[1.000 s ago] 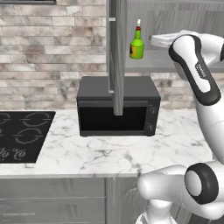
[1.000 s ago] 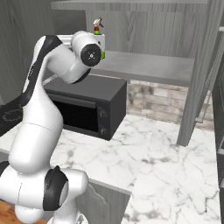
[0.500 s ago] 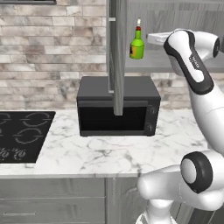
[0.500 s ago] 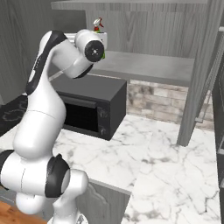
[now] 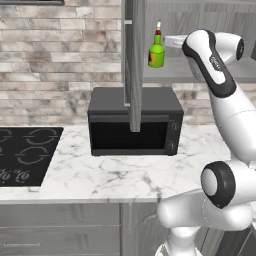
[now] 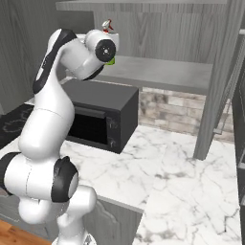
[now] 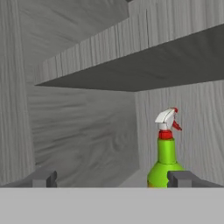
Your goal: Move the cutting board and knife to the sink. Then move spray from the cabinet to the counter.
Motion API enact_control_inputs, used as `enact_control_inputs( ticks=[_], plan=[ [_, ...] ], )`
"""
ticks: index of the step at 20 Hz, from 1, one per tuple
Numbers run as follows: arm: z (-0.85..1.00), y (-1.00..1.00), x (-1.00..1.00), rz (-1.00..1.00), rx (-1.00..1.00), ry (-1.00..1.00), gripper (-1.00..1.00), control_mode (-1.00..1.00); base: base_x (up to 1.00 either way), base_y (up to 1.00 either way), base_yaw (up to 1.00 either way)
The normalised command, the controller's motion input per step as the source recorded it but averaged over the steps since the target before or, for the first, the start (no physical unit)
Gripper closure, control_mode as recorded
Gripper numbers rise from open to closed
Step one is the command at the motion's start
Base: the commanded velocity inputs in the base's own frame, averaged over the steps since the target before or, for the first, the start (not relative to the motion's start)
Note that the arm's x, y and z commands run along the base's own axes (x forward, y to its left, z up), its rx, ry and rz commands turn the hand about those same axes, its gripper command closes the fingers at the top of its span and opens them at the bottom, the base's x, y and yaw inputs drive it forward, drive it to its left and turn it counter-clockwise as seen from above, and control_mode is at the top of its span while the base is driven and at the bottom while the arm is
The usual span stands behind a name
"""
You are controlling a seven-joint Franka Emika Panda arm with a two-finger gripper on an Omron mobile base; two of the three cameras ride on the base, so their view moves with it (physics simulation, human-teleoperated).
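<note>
Green spray [image 7: 165, 164] stands lower right in the hand view, inside the cabinet [image 7: 83, 131]; gripper [image 7: 111, 178] gapes wide (empty, apparently) just short of it.

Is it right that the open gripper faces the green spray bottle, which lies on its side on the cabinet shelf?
Not quite. The spray bottle stands upright on the cabinet shelf, nozzle on top, as the hand view shows. The gripper is open and faces it.
</note>
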Motion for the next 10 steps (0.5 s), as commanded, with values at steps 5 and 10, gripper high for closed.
enact_control_inputs(
  ticks=[5,10],
  plan=[
    [0.0,0.0,0.2,0.0,0.0,0.0,-1.0,-1.0,0.0,0.0,0.0],
    [0.0,0.0,0.24,0.0,0.0,0.01,-1.0,-1.0,0.0,0.0,0.0]
  ],
)
